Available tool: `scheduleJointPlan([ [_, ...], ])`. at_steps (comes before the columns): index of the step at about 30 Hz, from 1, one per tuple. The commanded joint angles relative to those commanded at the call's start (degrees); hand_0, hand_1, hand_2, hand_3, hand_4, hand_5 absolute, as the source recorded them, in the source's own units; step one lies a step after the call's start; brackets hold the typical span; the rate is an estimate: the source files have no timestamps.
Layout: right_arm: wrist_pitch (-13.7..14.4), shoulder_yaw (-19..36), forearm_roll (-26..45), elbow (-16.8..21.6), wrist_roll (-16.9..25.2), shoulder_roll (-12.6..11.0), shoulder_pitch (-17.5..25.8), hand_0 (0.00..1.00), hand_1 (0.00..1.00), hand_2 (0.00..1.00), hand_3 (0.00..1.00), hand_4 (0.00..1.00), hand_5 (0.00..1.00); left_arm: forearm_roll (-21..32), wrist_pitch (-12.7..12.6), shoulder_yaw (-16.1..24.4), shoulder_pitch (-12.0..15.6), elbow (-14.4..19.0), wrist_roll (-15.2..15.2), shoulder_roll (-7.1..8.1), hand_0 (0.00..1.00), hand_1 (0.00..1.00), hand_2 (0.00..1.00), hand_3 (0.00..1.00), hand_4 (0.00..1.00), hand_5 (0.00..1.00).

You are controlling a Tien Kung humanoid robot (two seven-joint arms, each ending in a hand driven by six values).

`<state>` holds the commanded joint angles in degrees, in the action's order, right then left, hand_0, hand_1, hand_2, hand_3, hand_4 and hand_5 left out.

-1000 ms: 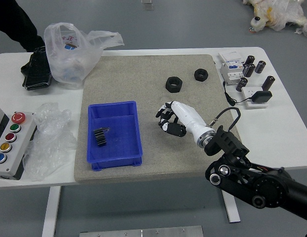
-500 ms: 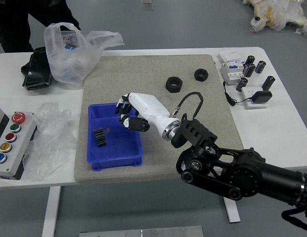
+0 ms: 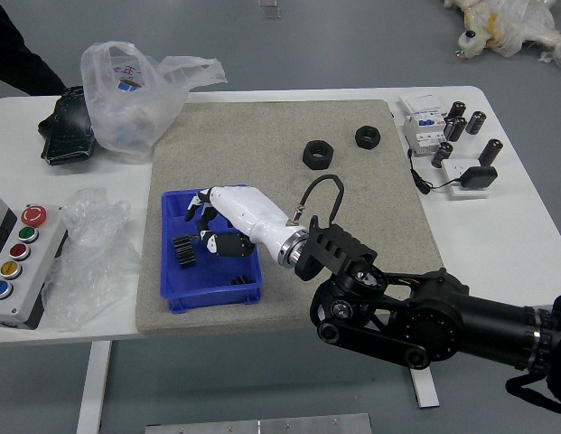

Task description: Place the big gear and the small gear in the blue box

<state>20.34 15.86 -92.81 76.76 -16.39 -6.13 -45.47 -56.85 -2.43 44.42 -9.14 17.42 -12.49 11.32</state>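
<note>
My right hand [image 3: 204, 221], in a white cover with black fingertips, hovers over the blue box [image 3: 214, 296] with its fingers spread and nothing between them. Inside the box, a black ribbed gear [image 3: 183, 251] lies toward the left side. Another small black toothed piece [image 3: 241, 280], partly visible, lies in the box's near right corner. The hand hides part of the box's far right interior. Which piece is the big gear and which the small one, I cannot tell. The left arm is out of view.
Two black nut-shaped rings [image 3: 317, 155] lie on the beige mat [image 3: 289, 117] beyond the hand. Small black cylinders [image 3: 490, 152] and white devices [image 3: 426, 132] stand at right. Plastic bags and a button panel [image 3: 23, 262] are at left. A person's dark clothing shows top left.
My right hand has moved left from the mat to over the box, and its fingers have opened. A black toothed piece now shows in the near right corner. The person's dark clothing has shifted.
</note>
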Motion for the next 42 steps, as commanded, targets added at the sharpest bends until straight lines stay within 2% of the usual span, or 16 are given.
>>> scheduleJointPlan([
  [1, 0.13, 0.21, 0.02, 0.03, 0.15, -0.05, 0.05, 0.382, 0.644, 0.690, 0.678, 0.485, 0.015, -0.01, 0.00, 0.01, 0.01, 0.00, 0.00, -0.01, 0.644, 0.542, 0.544, 0.651, 0.658, 0.159],
  [6, 1.01, 3.35, 0.59, 0.46, 1.43, -0.90, 0.72, 0.382, 0.644, 0.690, 0.678, 0.485, 0.015, 0.07, -0.01, -0.02, 0.07, -0.02, 0.03, -0.07, 0.644, 0.542, 0.544, 0.651, 0.658, 0.159],
  [12, 3.00, 10.03, 3.67, 2.10, 4.88, -3.34, 2.96, 0.377, 0.642, 0.683, 0.679, 0.494, 0.023, 0.19, -0.04, -0.12, 0.13, -0.12, 0.19, -0.07, 0.644, 0.542, 0.543, 0.651, 0.657, 0.159],
  [18, 4.48, 17.96, 12.00, 4.21, 11.88, -6.13, 7.46, 0.371, 0.623, 0.677, 0.679, 0.514, 0.023, 0.05, 0.03, -0.12, 0.07, -0.25, 0.32, -0.02, 0.644, 0.543, 0.544, 0.651, 0.658, 0.158],
  [19, 4.50, 19.11, 13.47, 4.47, 13.06, -6.52, 8.23, 0.357, 0.590, 0.676, 0.686, 0.670, 0.170, 0.08, 0.03, -0.17, 0.04, -0.26, 0.36, 0.00, 0.644, 0.540, 0.544, 0.651, 0.658, 0.158],
  [24, 3.75, 25.67, 22.28, 5.93, 19.85, -9.02, 13.63, 0.357, 0.590, 0.676, 0.686, 0.670, 0.170, 0.09, 0.11, -0.33, -0.08, -0.34, 0.42, 0.25, 0.644, 0.540, 0.544, 0.651, 0.658, 0.158],
  [25, 3.56, 26.98, 23.99, 6.13, 21.15, -9.50, 14.82, 0.359, 0.578, 0.667, 0.681, 0.717, 0.211, 0.29, 0.06, -0.49, -0.08, -0.35, 0.49, 0.33, 0.644, 0.528, 0.541, 0.651, 0.657, 0.158],
  [30, 2.38, 32.82, 31.53, 6.50, 26.60, -11.26, 20.77, 0.359, 0.578, 0.667, 0.681, 0.717, 0.211, 0.36, 0.07, -0.61, 0.00, -0.37, 0.49, 0.53, 0.644, 0.528, 0.541, 0.651, 0.657, 0.158],
  [31, 2.10, 33.70, 32.82, 6.37, 27.37, -11.44, 21.86, 0.370, 0.570, 0.665, 0.677, 0.736, 0.262, 0.35, 0.09, -0.62, 0.02, -0.37, 0.48, 0.53, 0.644, 0.517, 0.539, 0.651, 0.657, 0.157],
  [36, 0.30, 36.72, 39.73, 5.57, 30.71, -12.39, 27.81, 0.370, 0.570, 0.665, 0.677, 0.736, 0.262, 0.31, 0.19, -0.73, -0.02, -0.36, 0.48, 0.43, 0.644, 0.517, 0.539, 0.651, 0.657, 0.157],
  [37, 0.03, 36.98, 40.87, 5.46, 31.10, -12.55, 28.71, 0.375, 0.573, 0.658, 0.675, 0.758, 0.323, 0.33, 0.20, -0.78, -0.05, -0.37, 0.49, 0.43, 0.643, 0.484, 0.532, 0.651, 0.656, 0.158],
  [42, -1.35, 38.69, 45.91, 5.14, 32.60, -13.22, 31.57, 0.375, 0.573, 0.658, 0.675, 0.758, 0.323, 0.68, 0.28, -1.23, -0.12, -0.46, 0.68, 0.54, 0.643, 0.484, 0.532, 0.651, 0.656, 0.158],
])
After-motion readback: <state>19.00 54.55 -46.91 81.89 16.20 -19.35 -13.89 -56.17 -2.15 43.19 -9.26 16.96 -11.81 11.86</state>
